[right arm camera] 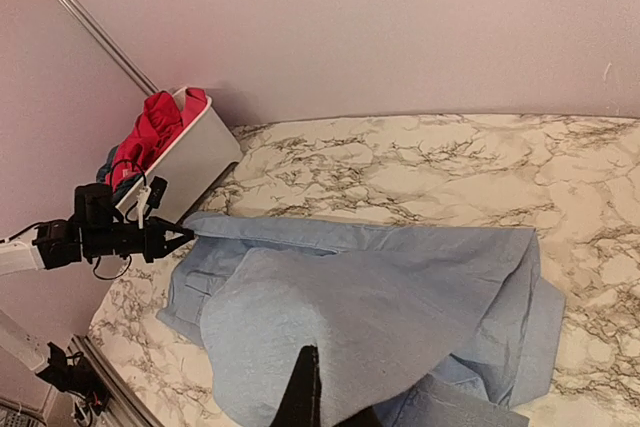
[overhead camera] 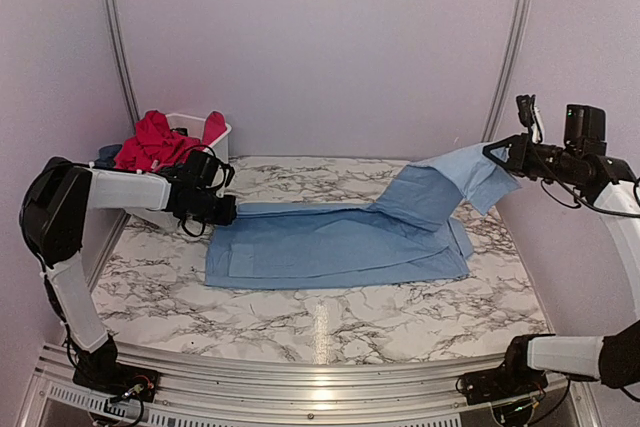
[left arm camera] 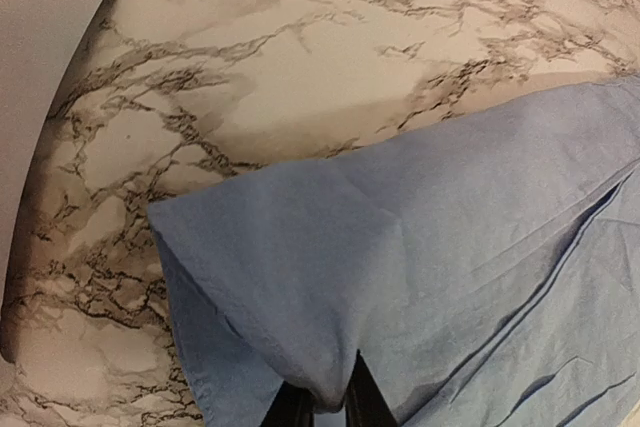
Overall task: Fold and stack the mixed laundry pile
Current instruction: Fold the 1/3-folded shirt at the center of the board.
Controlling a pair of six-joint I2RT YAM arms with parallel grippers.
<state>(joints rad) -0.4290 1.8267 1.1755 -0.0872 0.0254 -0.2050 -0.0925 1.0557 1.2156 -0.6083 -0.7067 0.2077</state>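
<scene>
Shirt: the light blue shirt (overhead camera: 340, 247) lies spread across the middle of the marble table (overhead camera: 330, 322), with its right end lifted off the surface.
Left gripper: the left gripper (overhead camera: 226, 210) sits low over the table at the shirt's far left edge, jaws pressed together on it. In the wrist view a small bulge of cloth shows between the fingertips (left arm camera: 290, 409).
Right gripper: the right gripper (overhead camera: 497, 154) is clamped on the shirt's right end and holds it up in the air near the right wall, the cloth draping down from it.
Rest of pile: red garments (overhead camera: 155, 142) are heaped in the white basket (overhead camera: 218, 131) at the far left corner, with a scrap of dark blue cloth (overhead camera: 108, 154) at its left side.
Risk, slip: the left pinch looks thin, so a pull between the arms could draw the edge out.
Risk, crooked fold: one end is high and the other low, so the lifted part may land skewed or bunched.
Risk, basket: the left arm is just beside the basket, and a swing could knock it.
Hidden: I cannot tell whether each gripper holds sleeve, hem or collar.
Hidden: the right pads are covered by cloth.
Hidden: the basket's depth and how many garments it holds cannot be read.
</scene>
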